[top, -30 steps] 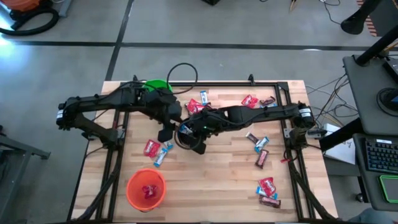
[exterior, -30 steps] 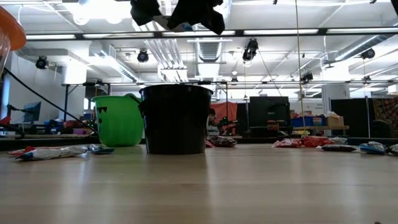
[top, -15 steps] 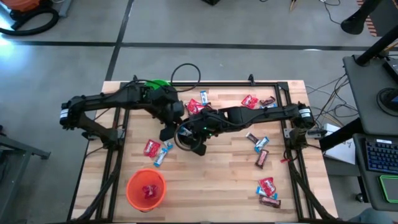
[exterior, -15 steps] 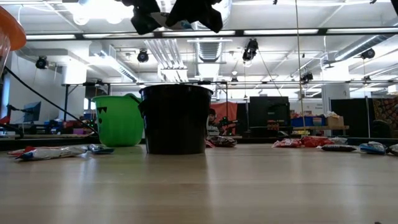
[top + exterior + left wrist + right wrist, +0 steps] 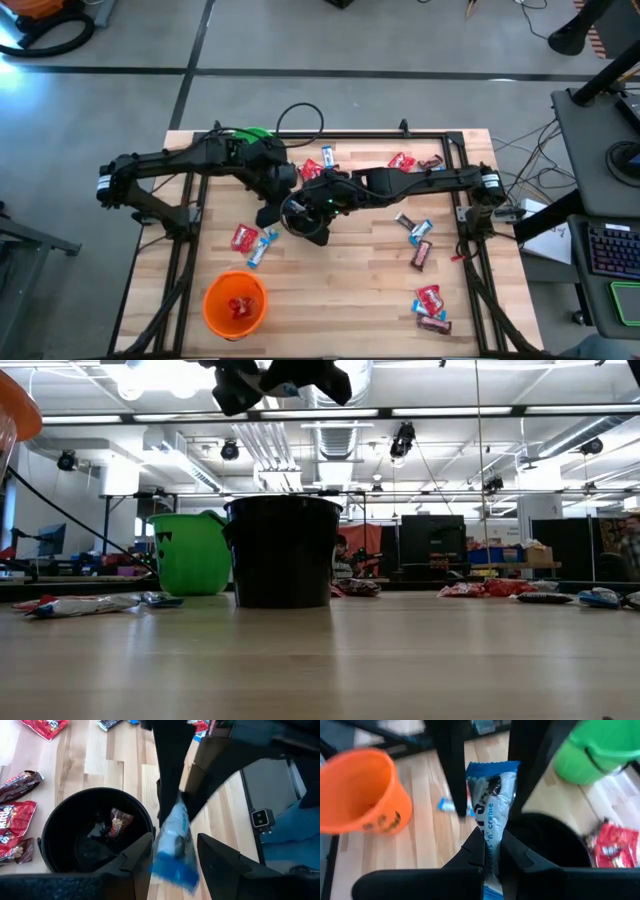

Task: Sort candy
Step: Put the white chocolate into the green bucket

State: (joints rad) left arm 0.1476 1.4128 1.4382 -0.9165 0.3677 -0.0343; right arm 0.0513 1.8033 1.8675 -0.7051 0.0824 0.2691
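Black cup (image 5: 282,550) stood mid-table, green cup (image 5: 190,552) just behind it near the far edge, orange cup (image 5: 235,304) sat at the near-left, all on a wooden table (image 5: 350,280).

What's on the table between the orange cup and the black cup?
A red candy and a blue-and-white candy lie side by side on the wood between the orange cup and the black cup; the high view shows it.
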